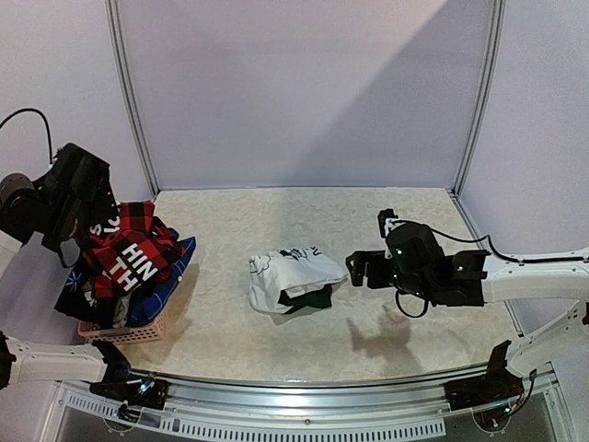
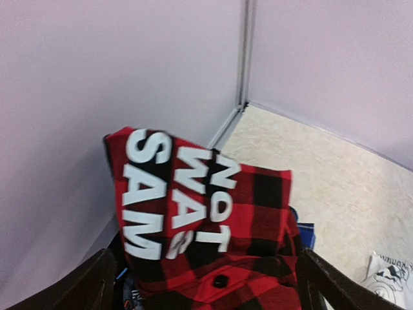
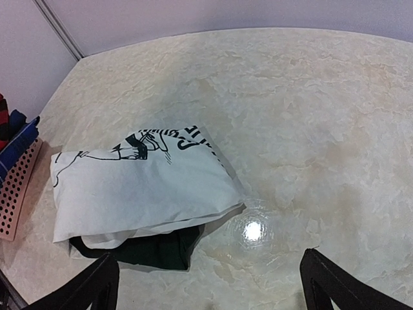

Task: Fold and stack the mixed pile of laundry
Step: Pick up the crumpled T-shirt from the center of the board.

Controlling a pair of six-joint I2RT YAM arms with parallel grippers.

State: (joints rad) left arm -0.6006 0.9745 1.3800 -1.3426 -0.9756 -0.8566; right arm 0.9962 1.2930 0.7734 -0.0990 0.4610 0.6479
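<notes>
Pale marbled desk [image 1: 386, 212]. Laundry pile [image 1: 110, 276] sits in the basket [image 1: 129, 331], red plaid shirt [image 2: 206, 226] on top; the folded T-shirt [image 1: 287, 274] lies well apart from the basket. Left tool [image 2: 206, 287] and right tool [image 3: 206, 284] both gape, empty. Pinch one plaid edge, lift it clear of the basket.

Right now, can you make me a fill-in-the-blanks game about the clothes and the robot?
1. The folded T-shirt in the middle of the table is mostly ____.
2. The lettered plaid shirt on top of the pinkish basket is black and ____.
3. The right gripper holds nothing; its jaws are ____.
Missing words: white, red, open.
</notes>
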